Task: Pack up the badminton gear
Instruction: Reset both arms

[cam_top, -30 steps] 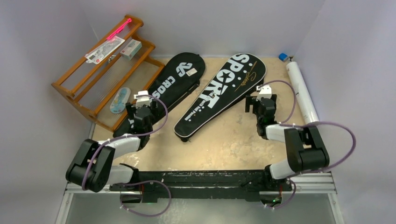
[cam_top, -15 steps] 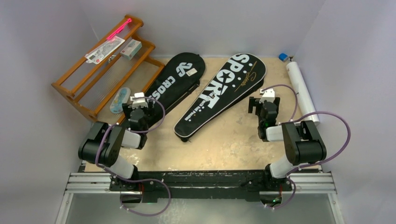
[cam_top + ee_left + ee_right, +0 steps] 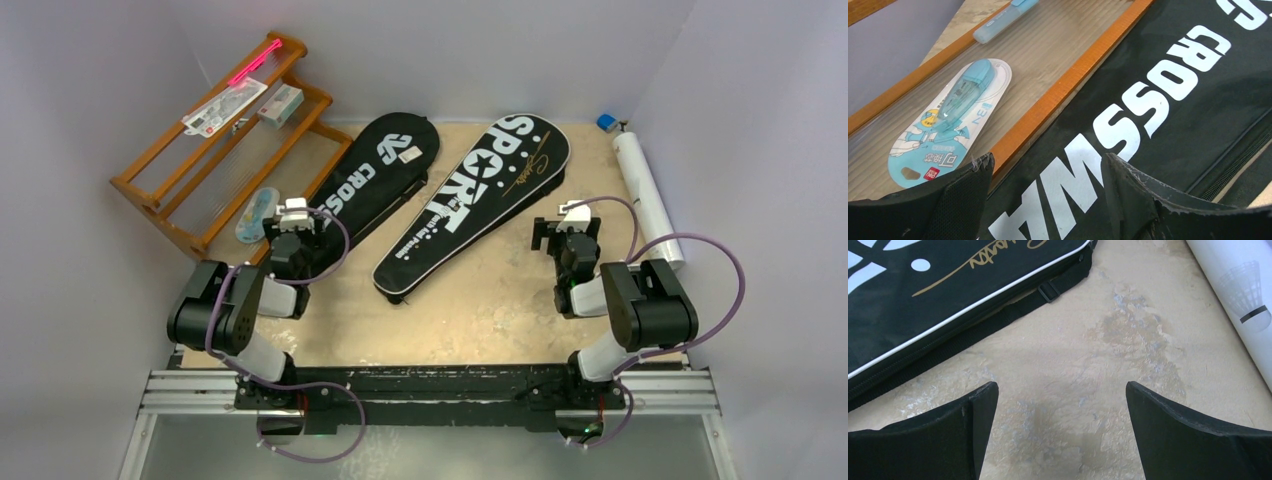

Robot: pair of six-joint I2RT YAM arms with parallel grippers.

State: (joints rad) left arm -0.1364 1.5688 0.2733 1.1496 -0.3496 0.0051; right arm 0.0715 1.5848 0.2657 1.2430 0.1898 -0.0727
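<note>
Just left of the left jaws you have an orange-brown wooden rack (image 3: 1063,89). On its ribbed shelf, ahead-left of those jaws, lies a blue correction-tape packet (image 3: 950,122); farther ahead, a pale-blue stick (image 3: 1003,20). Higher shelves hold a flat packet (image 3: 225,105), a small box (image 3: 280,103) and a pink stick (image 3: 252,62).
</note>
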